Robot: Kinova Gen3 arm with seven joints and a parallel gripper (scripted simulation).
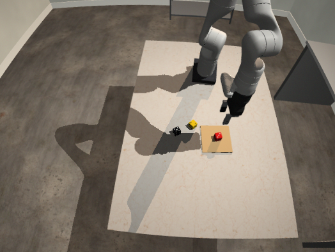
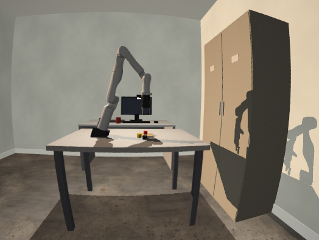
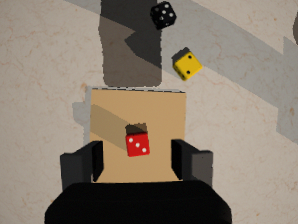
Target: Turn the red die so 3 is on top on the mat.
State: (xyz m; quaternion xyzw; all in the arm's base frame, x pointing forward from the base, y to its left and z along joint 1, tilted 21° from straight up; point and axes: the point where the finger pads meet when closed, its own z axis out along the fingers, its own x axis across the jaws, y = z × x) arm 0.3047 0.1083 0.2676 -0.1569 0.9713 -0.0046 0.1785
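Note:
The red die (image 1: 218, 136) sits near the middle of the tan mat (image 1: 213, 139), which lies flat on the table. In the wrist view the red die (image 3: 137, 144) shows white pips on top, seemingly three in a diagonal, and lies fully on the mat. My gripper (image 1: 225, 112) is open and empty, high above the mat's rear part and well clear of the die. In the wrist view my fingers stand wide on either side of the die. The side view shows the gripper (image 2: 146, 112) far above the red die (image 2: 145, 132).
A yellow die (image 1: 192, 124) and a black die (image 1: 176, 130) lie on the table just left of the mat, apart from each other; both show in the wrist view (image 3: 188, 64) (image 3: 164, 14). The arm's base (image 1: 204, 75) stands at the table's back. A tall cabinet (image 2: 243, 122) stands to the right.

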